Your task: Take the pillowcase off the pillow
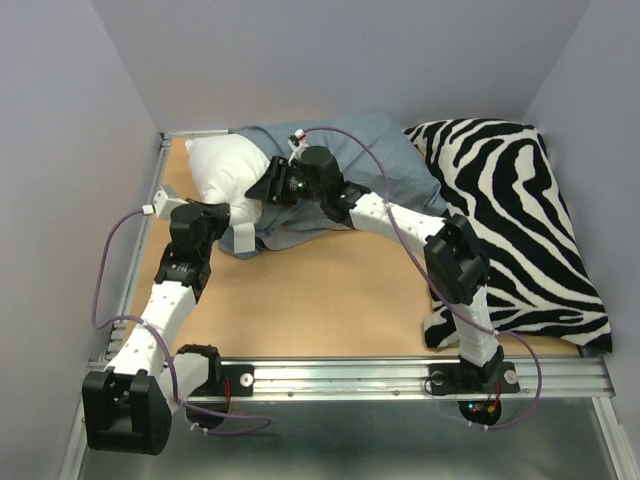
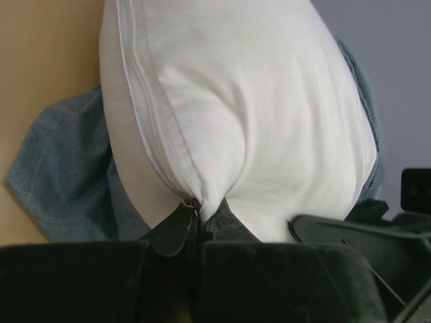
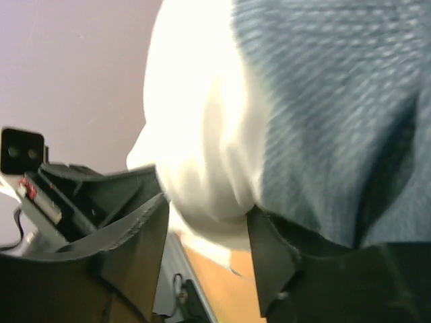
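Pillow (image 1: 222, 168) lies far left on the table (image 1: 330, 300), long axis left-right, bare end pointing left, rest inside the pillowcase (image 1: 380, 160) reaching the zebra cushion (image 1: 520, 220); left wrist view alone shows left gripper (image 2: 199, 214) clamped on pillow's seamed corner, right wrist view shows right gripper (image 3: 209, 229) with jaws apart straddling pillow at pillowcase edge.

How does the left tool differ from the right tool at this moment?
The left tool is shut, pinching a fold of the white pillow by its seam; the right tool is open, its jaws apart around a bulge of that pillow. The left tool touches only bare pillow; the right tool sits where the blue-grey pillowcase begins. Both work on the same pillow.
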Available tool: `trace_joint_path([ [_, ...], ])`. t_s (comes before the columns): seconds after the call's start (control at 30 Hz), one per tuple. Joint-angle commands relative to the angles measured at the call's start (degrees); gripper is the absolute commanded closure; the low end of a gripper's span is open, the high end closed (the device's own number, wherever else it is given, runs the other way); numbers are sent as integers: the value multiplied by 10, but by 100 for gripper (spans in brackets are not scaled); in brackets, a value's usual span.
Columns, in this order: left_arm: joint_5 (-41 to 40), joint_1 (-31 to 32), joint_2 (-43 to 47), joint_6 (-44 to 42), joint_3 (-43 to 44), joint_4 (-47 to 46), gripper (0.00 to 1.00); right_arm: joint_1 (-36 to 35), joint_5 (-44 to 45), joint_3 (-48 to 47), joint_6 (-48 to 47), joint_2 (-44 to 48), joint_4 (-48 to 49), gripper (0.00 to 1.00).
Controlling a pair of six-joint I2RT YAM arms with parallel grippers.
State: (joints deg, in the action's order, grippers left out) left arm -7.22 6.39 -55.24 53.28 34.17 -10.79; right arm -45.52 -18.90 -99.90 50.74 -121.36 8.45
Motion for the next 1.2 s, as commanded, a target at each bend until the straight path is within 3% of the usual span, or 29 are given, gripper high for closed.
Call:
trace_joint_path([
  [0.0, -52, -25, 18, -33, 71, 30, 100, -11, 63, -15, -74, 116, -34, 35],
  [0.17, -53, -34, 15, -54, 113, 67, 100, -10, 158, 29, -136, 191, -127, 23],
  [0.4, -30, -35, 22, -63, 134, 66, 100, -2, 321, 157, -172, 291, -203, 21],
  [0.6, -20, -35, 25, -68, 154, 74, 100, 25, 324, 180, -178, 259, -209, 21],
  [0.83, -13, -35, 29, -78, 181, 84, 100, 42, 352, 111, -190, 191, -210, 23],
  [0.93, -14, -35, 31, -85, 199, 88, 100, 65, 341, 84, -189, 176, -210, 35],
  [0.97, -15, -35, 31, -88, 205, 89, 100, 76, 338, 81, -190, 175, -211, 43],
  [1.0, -14, -35, 30, -90, 217, 92, 100, 81, 337, 81, -190, 175, -212, 60],
  [1.1, -15, -36, 25, -98, 243, 100, 100, 96, 345, 92, -191, 189, -214, 83],
  [1.17, -23, -38, 23, -107, 261, 103, 100, 109, 354, 120, -191, 211, -214, 90],
])
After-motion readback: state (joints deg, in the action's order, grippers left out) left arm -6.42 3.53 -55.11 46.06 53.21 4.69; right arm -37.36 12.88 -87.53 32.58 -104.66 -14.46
